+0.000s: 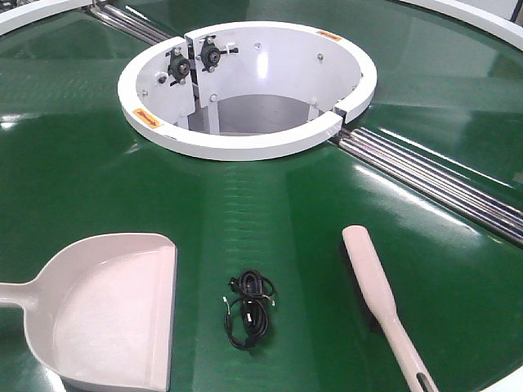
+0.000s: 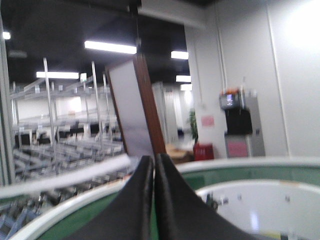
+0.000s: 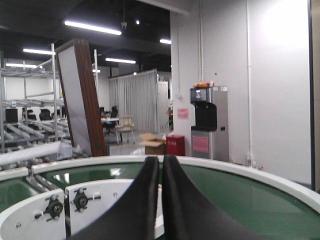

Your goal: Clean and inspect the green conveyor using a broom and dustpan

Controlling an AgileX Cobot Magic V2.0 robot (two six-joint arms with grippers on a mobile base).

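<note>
A beige dustpan [image 1: 106,314] lies on the green conveyor [image 1: 270,204] at the front left, mouth to the right. A beige brush-type broom [image 1: 382,304] lies at the front right, handle toward the front edge. A coiled black cable [image 1: 249,309] lies between them. Neither gripper shows in the front view. My left gripper [image 2: 153,159] is shut and empty, raised and pointing across the conveyor. My right gripper [image 3: 161,159] is shut and empty, also raised, pointing over the conveyor's white inner ring [image 3: 100,195].
A white ring wall [image 1: 245,143] surrounds the central opening with black bearing mounts [image 1: 192,61]. Metal rollers [image 1: 441,184] run at the right and back left. The wrist views show racks [image 3: 25,125], a leaning panel [image 3: 80,100] and a water dispenser [image 3: 209,122] beyond the conveyor.
</note>
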